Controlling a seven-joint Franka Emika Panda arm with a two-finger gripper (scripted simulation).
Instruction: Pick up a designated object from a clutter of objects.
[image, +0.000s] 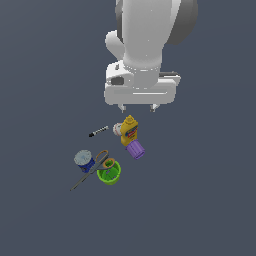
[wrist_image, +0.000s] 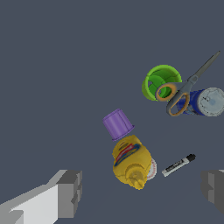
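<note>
No grasp has been made. The end effector (image: 139, 107) hangs above the clutter, fingers apart and empty. The marker pen (image: 98, 131) lies flat on the bench (image: 45, 75), just beside the white ball (image: 117, 129) and yellow bottle (image: 129, 131). Remaining: descend, close, lift. Its side away from the bottle is open; the scissors (image: 90, 170) lie well apart.

White ball (image: 117, 129) mostly hidden behind yellow bottle (image: 129, 131).
</note>
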